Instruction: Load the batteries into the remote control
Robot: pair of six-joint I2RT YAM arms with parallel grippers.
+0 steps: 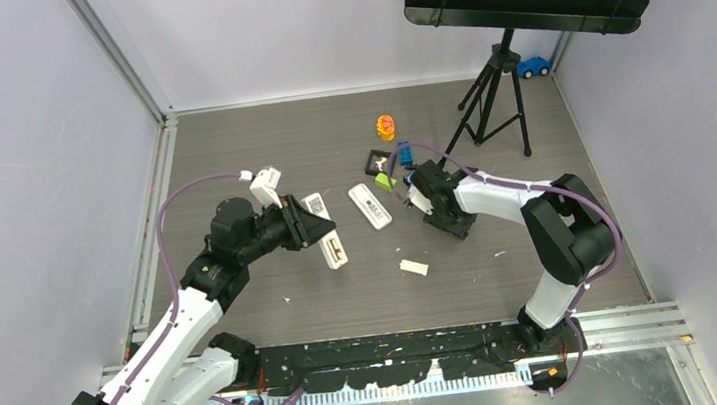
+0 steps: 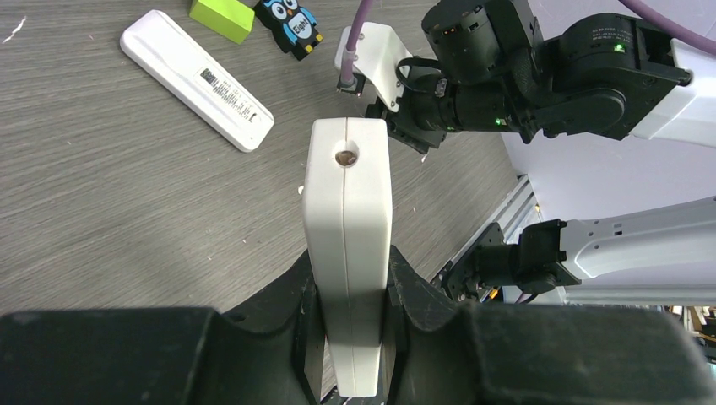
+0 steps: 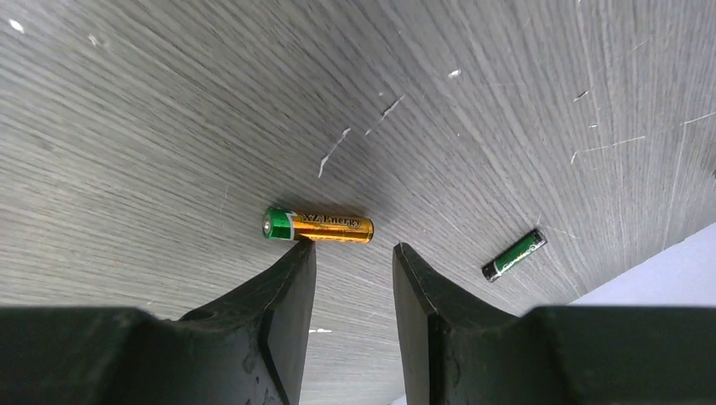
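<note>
My right gripper (image 3: 352, 249) is hovering empty, jaws narrowly parted. The orange battery (image 3: 318, 226) is lying just ahead of one fingertip, lengthwise along my closing line, so I am aiming to turn the wrist and centre over it. My left gripper (image 2: 348, 274) is clamping the remote control (image 2: 348, 194) on edge.

Grey table (image 1: 344, 294): orange battery (image 3: 325, 228), green battery (image 3: 513, 256), slim white remote (image 1: 370, 206).

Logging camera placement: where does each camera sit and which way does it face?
Top external: above, behind the bases, facing down on the table; both arms show.
Left wrist: along left gripper, shut on remote control, toward right arm.
Right wrist: down past open right gripper at two batteries.
Shared: top and left wrist both show the slim remote.
</note>
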